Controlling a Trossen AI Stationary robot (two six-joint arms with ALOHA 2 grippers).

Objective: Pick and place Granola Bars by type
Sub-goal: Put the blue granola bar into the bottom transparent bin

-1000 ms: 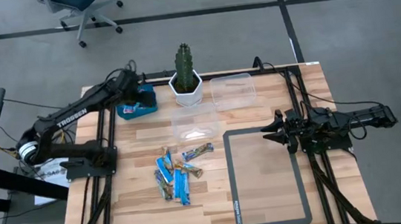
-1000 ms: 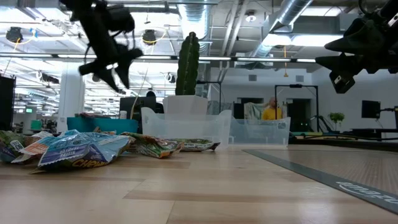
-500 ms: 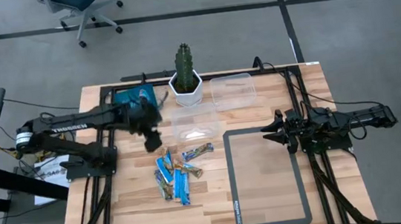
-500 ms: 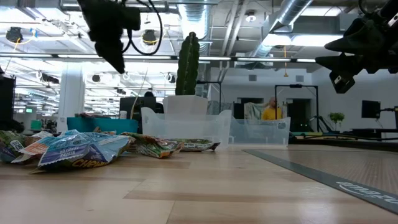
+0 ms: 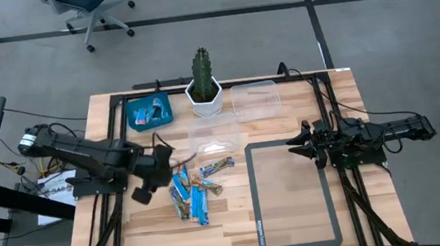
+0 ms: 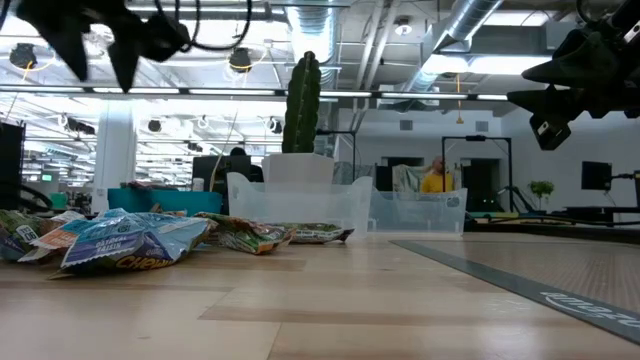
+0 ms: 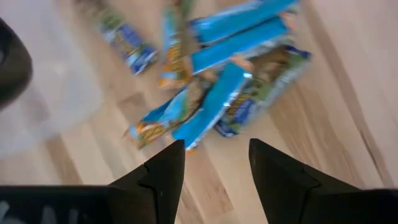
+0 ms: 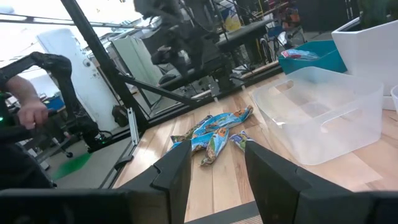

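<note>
Several granola bars (image 5: 194, 192), light blue, dark blue and brown-gold, lie in a loose pile on the wooden table; the pile also shows in the left wrist view (image 7: 217, 81) and the low view (image 6: 130, 238). A few more bars lie in the blue tray (image 5: 149, 111) at the far left. My left gripper (image 5: 156, 175) hangs open above the table just left of the pile, pointing steeply down, with nothing between its fingers (image 7: 214, 158). My right gripper (image 5: 297, 142) waits open and level at the right, over the edge of the grey-framed mat (image 5: 291, 194).
A cactus in a white pot (image 5: 203, 90) stands at the far middle. Two clear plastic containers (image 5: 255, 99) (image 5: 213, 137) sit near it, the second just beyond the pile. The mat covers the table's near right. Bare wood lies near the front edge.
My left gripper has swung from above the blue tray at the far left toward the table's near edge, and now hangs beside the pile of bars. It rolled about its own axis on the way. Its fingers kept the same gap. The bars have not moved.
</note>
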